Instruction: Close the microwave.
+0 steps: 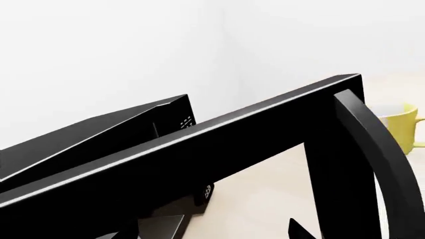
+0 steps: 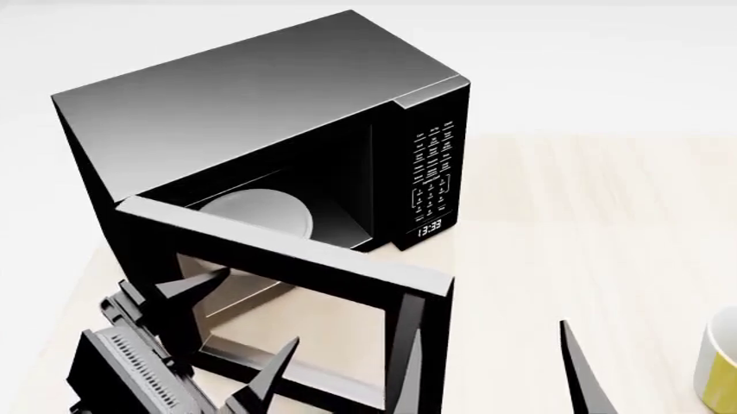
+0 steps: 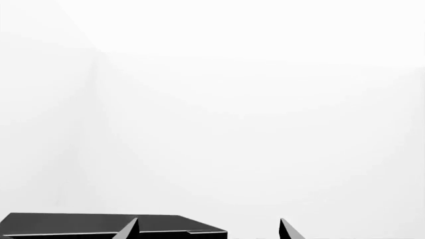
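The black microwave (image 2: 265, 112) stands at the back left of the light wooden table (image 2: 576, 224). Its glass-windowed door (image 2: 288, 250) hangs wide open, swung out toward me, and the white turntable plate (image 2: 259, 211) shows inside. The keypad and clock (image 2: 430, 185) face front right. My left gripper (image 2: 248, 315) is open, low at the left against the door's outer face; the left wrist view shows the door frame (image 1: 199, 144) and its curved handle (image 1: 381, 149) very close. My right gripper (image 3: 209, 231) is open and empty, with one finger (image 2: 579, 371) right of the door.
A yellow mug (image 2: 720, 366) stands at the table's right edge near my right arm; in the left wrist view the mug (image 1: 401, 127) sits beyond the door handle. White walls lie behind the microwave.
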Tool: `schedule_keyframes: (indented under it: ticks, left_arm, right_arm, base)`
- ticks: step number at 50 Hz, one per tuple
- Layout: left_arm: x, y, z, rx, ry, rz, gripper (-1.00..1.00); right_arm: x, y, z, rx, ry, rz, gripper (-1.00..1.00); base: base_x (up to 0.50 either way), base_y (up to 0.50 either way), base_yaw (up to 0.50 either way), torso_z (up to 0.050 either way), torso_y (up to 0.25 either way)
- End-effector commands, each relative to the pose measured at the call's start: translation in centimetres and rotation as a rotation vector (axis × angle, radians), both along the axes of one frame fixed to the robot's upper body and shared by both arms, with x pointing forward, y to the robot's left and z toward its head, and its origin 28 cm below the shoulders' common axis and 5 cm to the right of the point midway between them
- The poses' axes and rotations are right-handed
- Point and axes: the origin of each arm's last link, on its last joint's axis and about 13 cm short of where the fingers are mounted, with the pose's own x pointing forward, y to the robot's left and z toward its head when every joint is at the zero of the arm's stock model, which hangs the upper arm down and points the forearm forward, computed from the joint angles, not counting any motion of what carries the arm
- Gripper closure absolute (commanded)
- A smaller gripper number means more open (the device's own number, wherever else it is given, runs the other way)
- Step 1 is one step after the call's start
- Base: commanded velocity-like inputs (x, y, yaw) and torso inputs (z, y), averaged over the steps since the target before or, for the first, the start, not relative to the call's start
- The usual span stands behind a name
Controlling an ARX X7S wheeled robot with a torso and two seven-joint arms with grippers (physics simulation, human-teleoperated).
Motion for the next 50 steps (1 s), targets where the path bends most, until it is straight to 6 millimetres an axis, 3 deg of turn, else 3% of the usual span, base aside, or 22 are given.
schedule_keyframes:
  ticks: [1, 50]
  left_arm:
    - [0.8, 0.2, 0.5, -0.031, -0.025, 0.059, -1.0]
    - [3.2, -1.1, 0.7, -0.079, -0.047, 0.162, -1.0]
  right_arm:
    - [0.1, -0.1, 0.0, -0.003, 0.0, -0.004, -1.0]
    - [0.2, -0.1, -0.3, 0.005, 0.015, -0.003, -1.0]
  base:
    - [0.0, 0.0, 0.0, 0.0, 0.0]
    - [0.0, 0.0, 0.0, 0.0, 0.001]
